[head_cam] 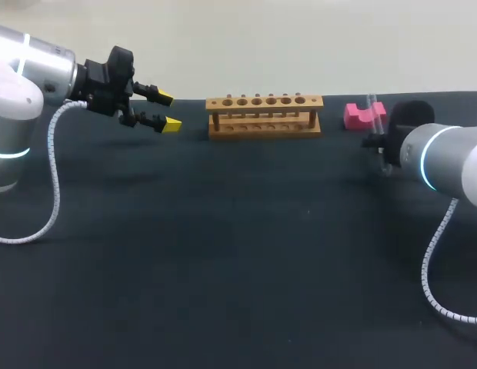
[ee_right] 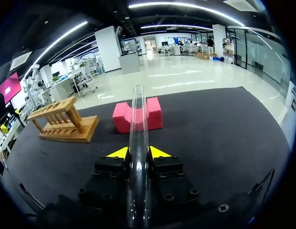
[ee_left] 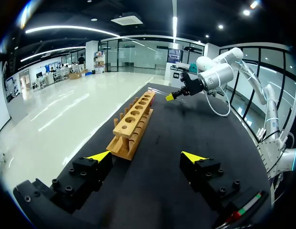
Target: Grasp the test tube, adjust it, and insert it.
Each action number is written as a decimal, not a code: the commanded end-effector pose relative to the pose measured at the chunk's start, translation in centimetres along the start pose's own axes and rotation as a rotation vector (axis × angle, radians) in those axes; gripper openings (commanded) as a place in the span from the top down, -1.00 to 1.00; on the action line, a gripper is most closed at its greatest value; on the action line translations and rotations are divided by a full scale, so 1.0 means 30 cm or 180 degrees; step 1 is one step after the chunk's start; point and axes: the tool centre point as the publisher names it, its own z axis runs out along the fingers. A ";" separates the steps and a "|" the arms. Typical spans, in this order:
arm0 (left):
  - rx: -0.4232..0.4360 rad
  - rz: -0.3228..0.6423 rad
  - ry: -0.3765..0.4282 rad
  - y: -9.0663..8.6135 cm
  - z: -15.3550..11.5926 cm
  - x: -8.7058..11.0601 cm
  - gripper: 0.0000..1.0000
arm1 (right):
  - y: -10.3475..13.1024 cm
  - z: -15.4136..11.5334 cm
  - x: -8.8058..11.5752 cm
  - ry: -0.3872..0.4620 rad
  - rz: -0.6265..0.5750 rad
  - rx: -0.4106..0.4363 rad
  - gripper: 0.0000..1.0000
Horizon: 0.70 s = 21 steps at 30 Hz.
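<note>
Right end effector (ee_right: 138, 153) holds the test tube (ee_right: 137, 119).
Its fingers (ee_right: 160, 153) pinch the tube from both sides, by the pink block (ee_right: 121, 117) (over the dark surface (head_cam: 223, 261)). The left end effector (ee_left: 145, 157) is wide open, holding nothing, near the wooden rack (head_cam: 265, 115).

Your left gripper (ee_left: 145, 157) has its 2 fingers spread wide; ahead on the black table (ee_left: 186, 129) stands the wooden test tube rack (ee_left: 133, 121), your right arm (ee_left: 215, 75) beyond.
</note>
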 end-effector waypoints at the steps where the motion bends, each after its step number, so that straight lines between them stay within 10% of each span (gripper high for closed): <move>1: -0.0006 0.0006 -0.0008 -0.001 0.000 0.002 -1.00 | 0.000 -0.058 0.004 -0.0037 0.0006 0.0036 1.00; 21: -0.0006 0.0006 -0.0008 -0.001 0.000 0.002 -1.00 | 0.133 -0.208 -0.105 -0.0225 0.0169 0.0058 1.00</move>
